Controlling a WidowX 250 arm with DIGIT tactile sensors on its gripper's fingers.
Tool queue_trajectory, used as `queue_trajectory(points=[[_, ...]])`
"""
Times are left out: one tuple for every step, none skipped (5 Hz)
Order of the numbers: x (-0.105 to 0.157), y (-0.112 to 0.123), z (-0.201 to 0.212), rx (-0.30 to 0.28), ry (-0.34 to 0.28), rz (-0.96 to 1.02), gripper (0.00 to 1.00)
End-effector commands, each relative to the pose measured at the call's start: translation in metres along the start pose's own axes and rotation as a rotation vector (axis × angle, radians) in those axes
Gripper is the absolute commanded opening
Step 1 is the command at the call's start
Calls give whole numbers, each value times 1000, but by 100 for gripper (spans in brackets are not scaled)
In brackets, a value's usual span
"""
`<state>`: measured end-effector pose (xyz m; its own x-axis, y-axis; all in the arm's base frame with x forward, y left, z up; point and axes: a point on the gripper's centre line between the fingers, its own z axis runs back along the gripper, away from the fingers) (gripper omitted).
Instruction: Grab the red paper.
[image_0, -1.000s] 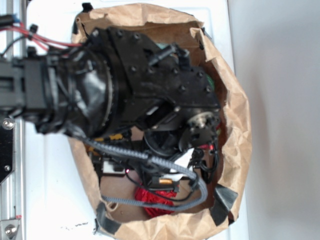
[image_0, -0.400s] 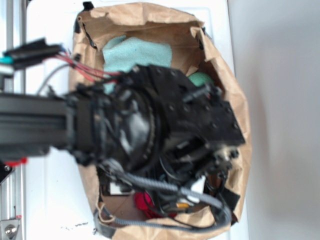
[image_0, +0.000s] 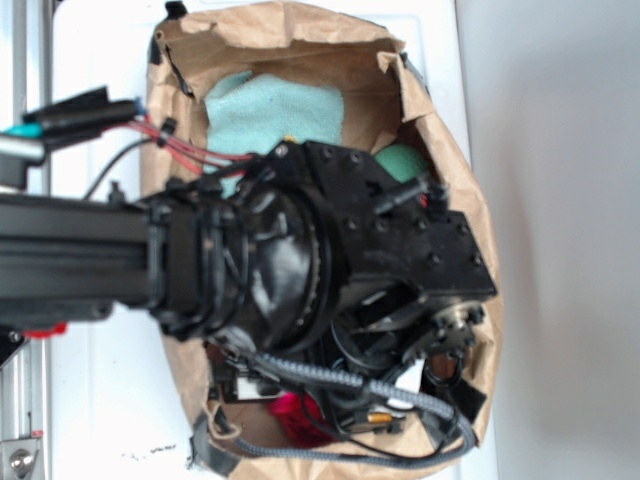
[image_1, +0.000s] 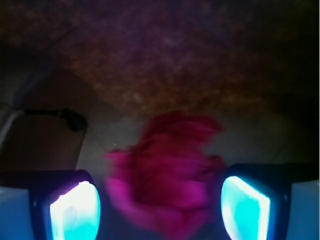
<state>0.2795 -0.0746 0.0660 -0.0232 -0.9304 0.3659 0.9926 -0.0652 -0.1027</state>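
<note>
My pincer (image_1: 160, 202) is released, pads spread wide, nothing gripped. Red paper (image_1: 167, 182) sits right between the two pads (image_1: 75, 212) in the wrist view, a bit ahead of them and centred, maybe a touch nearer the right pad; no visible contact on either side, though the picture is blurred. It's a rough wad with no clear long axis, so I'd say approach angle matters little. In the exterior view my arm (image_0: 330, 270) covers most of the brown paper bag (image_0: 460, 180), and only a sliver of the red paper (image_0: 292, 412) shows under the wrist and cables, at the bag's near end, on its floor. Teal cloth (image_0: 270, 105) lies at the bag's far end, well apart. A green thing (image_0: 400, 160) by the bag's right wall, can't tell what. Judgement: paper is in line with the gap, so closing is what's left, perhaps after dropping slightly lower.
</note>
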Motion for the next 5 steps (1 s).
queue_trajectory(points=[[-5,3,44,133,-17,-17,100],[-4,2,43,109,-27,-24,100],[2,-3,26,60,7,-60,100],[8,-5,12,29,19,-83,100],[13,-5,-1,9,8,-97,100]])
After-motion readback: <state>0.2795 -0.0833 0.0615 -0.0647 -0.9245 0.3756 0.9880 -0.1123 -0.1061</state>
